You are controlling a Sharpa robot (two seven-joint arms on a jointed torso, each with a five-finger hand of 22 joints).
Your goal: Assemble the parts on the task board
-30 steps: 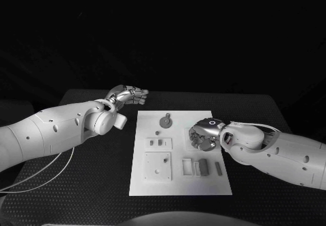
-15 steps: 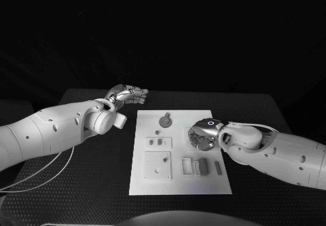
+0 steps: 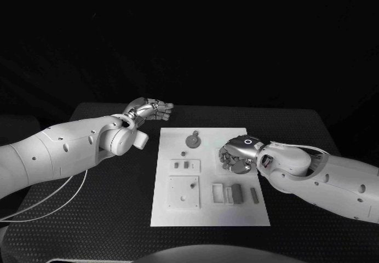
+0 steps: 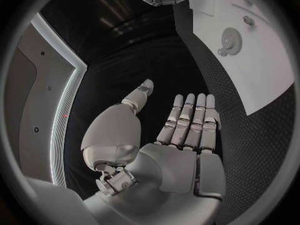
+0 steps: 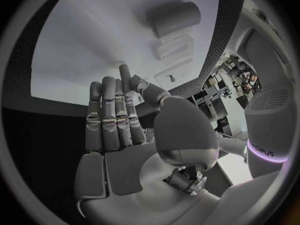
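Two hands, left empty, right holding a small grey peg. Task board (image 3: pixel 207 208): flat white plate mid-table, looks rigid; leave it lying. Right hand (image 3: pixel 235 156) hovers over the board's right half, fingers curled and side by side. Left hand (image 3: pixel 150 110) sits off the board's far left corner, fingers extended, close together. Gear part (image 3: pixel 193 141), far end of board: small, judged light, stiff, slippery; pinch across rim. Bar part (image 3: pixel 236 193), near right: take by long sides

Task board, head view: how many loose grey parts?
At least 4 visible: gear and small peg near the far edge, block and thin bar near the right edge. The right hand may hide more.
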